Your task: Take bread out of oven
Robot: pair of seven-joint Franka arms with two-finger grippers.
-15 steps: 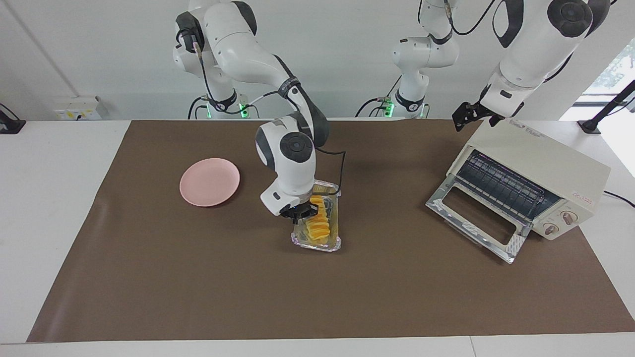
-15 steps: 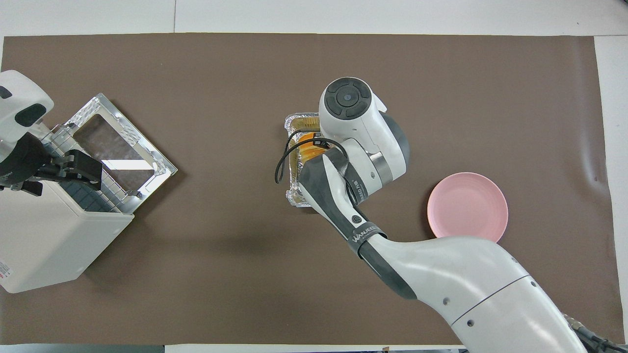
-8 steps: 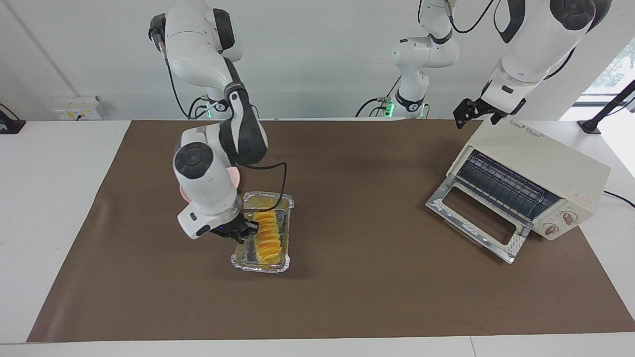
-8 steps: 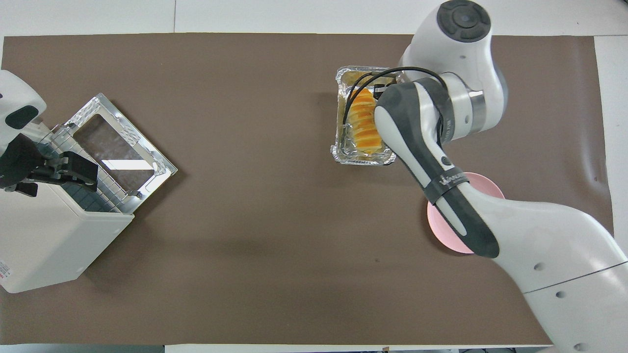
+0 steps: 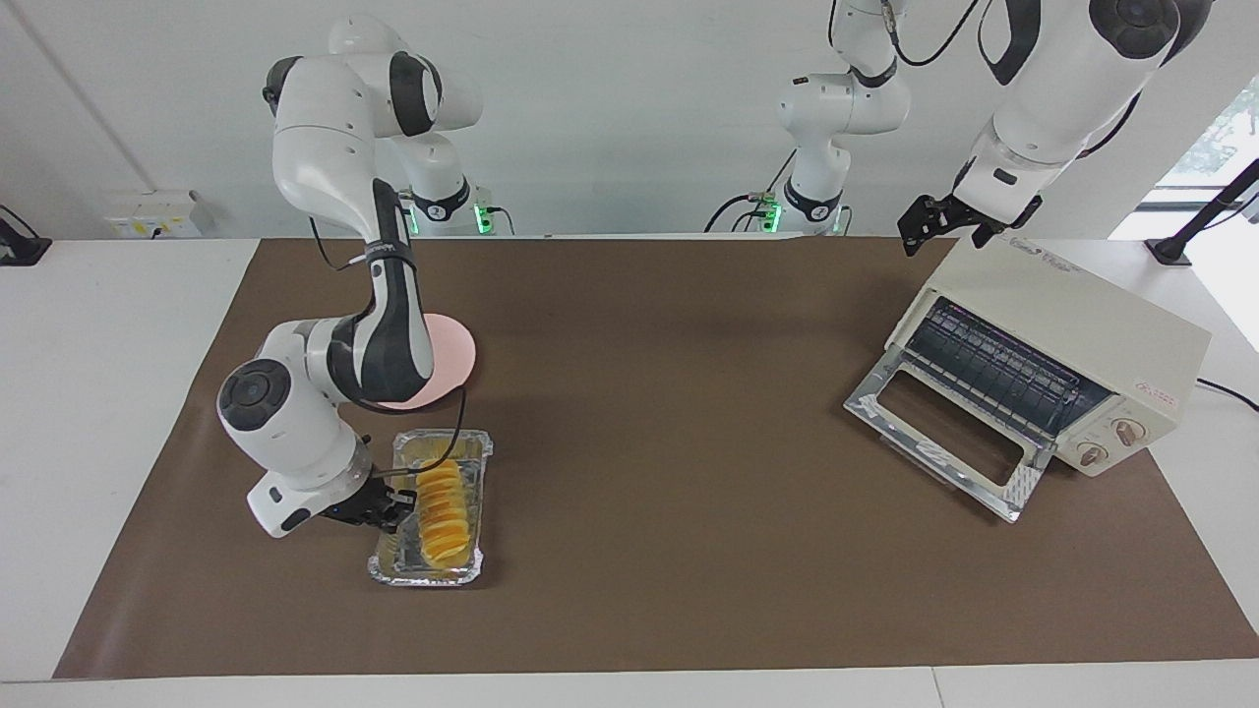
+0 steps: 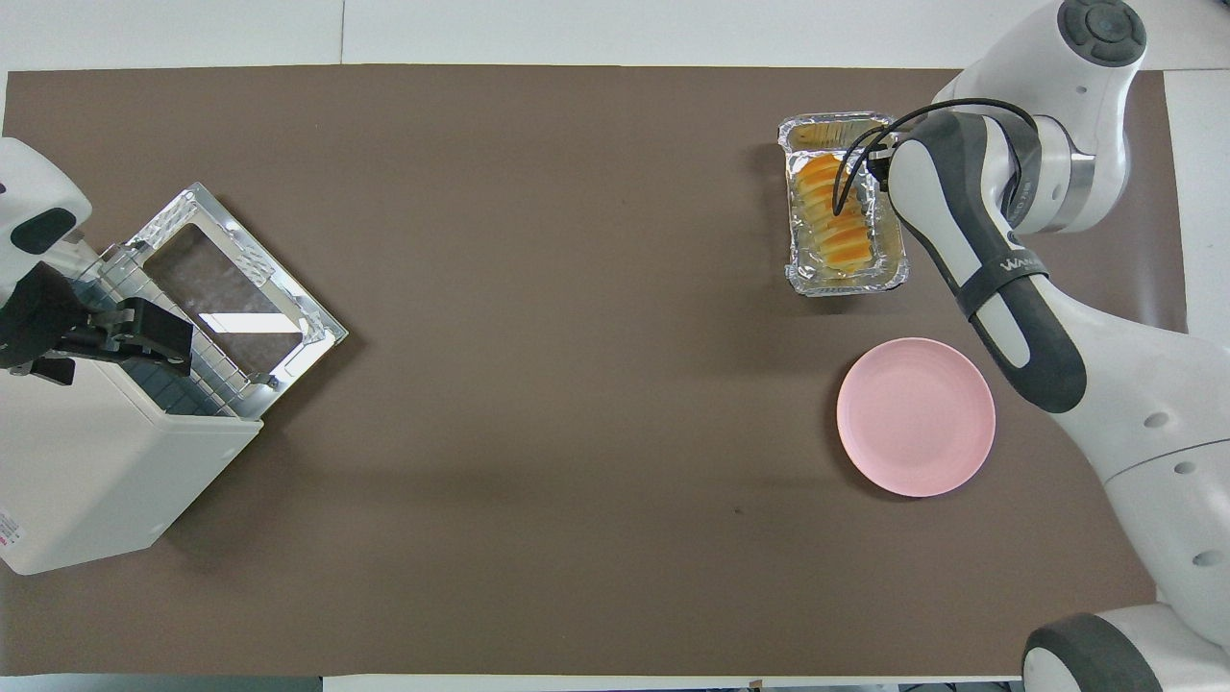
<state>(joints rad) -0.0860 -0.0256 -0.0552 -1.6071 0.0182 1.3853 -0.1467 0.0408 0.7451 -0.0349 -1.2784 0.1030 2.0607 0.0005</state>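
The bread (image 5: 440, 501), a ridged golden-yellow loaf, lies in a crinkled silver foil tray (image 5: 470, 568) low at the mat, toward the right arm's end of the table. It also shows in the overhead view (image 6: 828, 213). My right gripper (image 5: 390, 512) is shut on the tray's long rim beside the bread. The cream-white oven (image 5: 1072, 329) stands at the left arm's end, its glass door (image 5: 939, 433) dropped open and its wire rack bare. My left gripper (image 5: 942, 228) hangs open over the oven's top.
A pink plate (image 5: 450, 356) lies on the brown mat, nearer to the robots than the foil tray, and shows whole in the overhead view (image 6: 916, 416). The right arm's forearm passes beside it. The oven's open door juts onto the mat.
My right gripper has carried the foil tray with the bread from the mat's middle to the right arm's end, near the pink plate. The left arm has barely moved.
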